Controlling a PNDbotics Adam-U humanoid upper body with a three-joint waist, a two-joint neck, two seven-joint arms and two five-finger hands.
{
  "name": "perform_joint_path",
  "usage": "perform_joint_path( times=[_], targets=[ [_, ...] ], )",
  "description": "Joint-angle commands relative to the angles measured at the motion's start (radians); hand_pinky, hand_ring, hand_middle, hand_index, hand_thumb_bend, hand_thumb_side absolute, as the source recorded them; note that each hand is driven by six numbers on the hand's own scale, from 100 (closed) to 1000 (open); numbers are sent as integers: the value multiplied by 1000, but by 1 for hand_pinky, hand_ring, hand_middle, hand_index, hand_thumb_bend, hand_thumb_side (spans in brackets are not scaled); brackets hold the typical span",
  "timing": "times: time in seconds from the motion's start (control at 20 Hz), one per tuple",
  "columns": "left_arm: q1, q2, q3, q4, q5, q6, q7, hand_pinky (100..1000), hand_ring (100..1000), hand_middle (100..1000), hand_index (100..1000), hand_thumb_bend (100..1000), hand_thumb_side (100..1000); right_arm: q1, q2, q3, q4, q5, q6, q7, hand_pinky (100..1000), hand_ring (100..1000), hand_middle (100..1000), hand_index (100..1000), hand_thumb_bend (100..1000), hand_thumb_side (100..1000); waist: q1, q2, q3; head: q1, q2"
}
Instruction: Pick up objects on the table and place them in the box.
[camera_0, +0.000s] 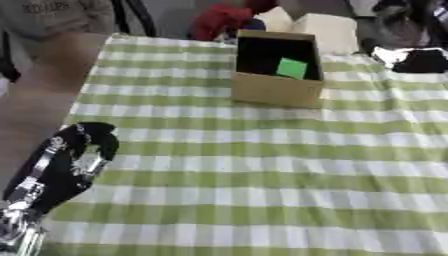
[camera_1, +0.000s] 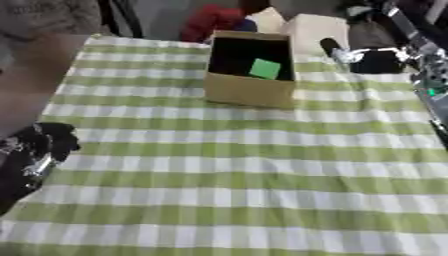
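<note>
- The left hand (camera_0: 83, 150) hovers at the near left edge of the counter (camera_0: 262, 170), which wears a green-and-white checked cloth; its fingers look curled with nothing in them.
- The middle of the cloth lies bare between that hand and the box.
- The cardboard box (camera_0: 276, 90) stands open toward the far side of the counter, a green square object (camera_0: 292, 68) lying inside against its dark interior.
- The right hand (camera_1: 372, 59) hovers to the right of the box at the far right; whether its fingers are open or closed, I cannot tell.
</note>
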Motion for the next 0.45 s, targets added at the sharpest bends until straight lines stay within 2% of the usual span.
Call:
perform_joint_path(
  times=[0.05,0.45],
  targets=[
    [-3,6,15,-11,8,-3,16,938,659,623,755,381,491,20,-9,-24,-98,-44,28,-6,732,887,709,914,291,258,7,-20,-14,12,19],
    [28,4,39,-7,10,-13,64,956,700,666,768,404,519,151,76,-52,-240,-40,52,1,734,904,720,916,246,283,22,-8,-69,30,58]
  ],
)
